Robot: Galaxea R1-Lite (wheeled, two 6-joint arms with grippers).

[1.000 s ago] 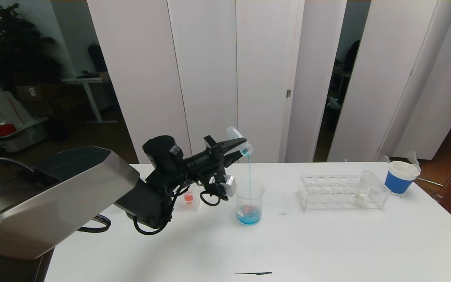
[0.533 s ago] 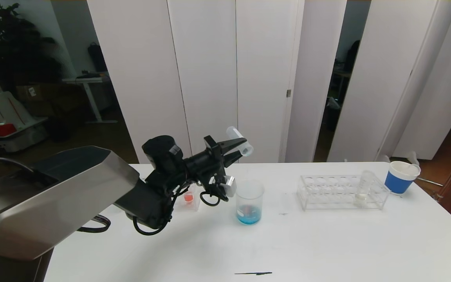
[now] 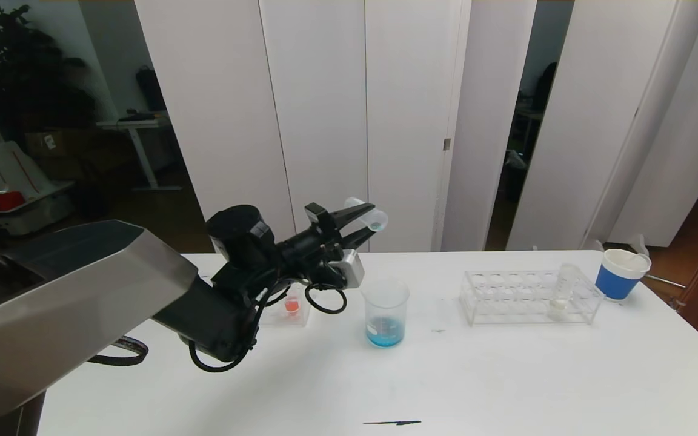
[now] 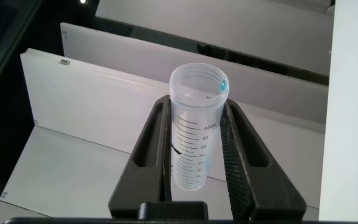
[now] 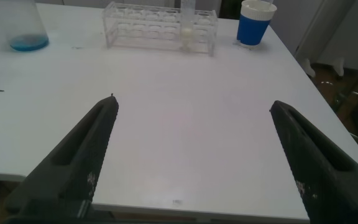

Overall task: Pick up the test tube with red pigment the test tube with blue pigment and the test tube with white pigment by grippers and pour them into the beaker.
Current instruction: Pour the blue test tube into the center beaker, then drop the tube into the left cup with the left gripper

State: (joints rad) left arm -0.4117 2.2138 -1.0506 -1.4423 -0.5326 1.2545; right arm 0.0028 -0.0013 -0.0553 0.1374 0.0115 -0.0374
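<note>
1. Nearest to us, our right gripper point(image 5: 191, 155) hangs low off the table's point(image 3: 506, 375) near edge, its two dark fingers point(image 5: 79, 162) spread wide apart with nothing between them.
2. A thin dark mark point(image 3: 392, 422) lies on the table by the near edge, about midway along it.
3. Our left gripper point(image 3: 358, 223) is raised above the left half of the table, its jaws clamped on the test tube with blue pigment point(image 3: 366, 214).
4. That tube is tipped close to level, mouth toward the right; it looks nearly drained, with only a blue bead at the rim point(image 4: 223, 84).
5. The beaker point(image 3: 385, 312) stands on the table below and just right of the tube's mouth, apart from it, with blue liquid in its bottom.
6. A clear rack holding the test tube with red pigment point(image 3: 291, 307) sits to the beaker's left, partly behind our left arm.
7. Toward the far right, a clear rack point(image 3: 528, 298) holds the test tube with white pigment point(image 3: 561, 295), leaning, at its right end.
8. A blue and white paper cup point(image 3: 621, 274) stands just beyond the rack, near the far right corner.
</note>
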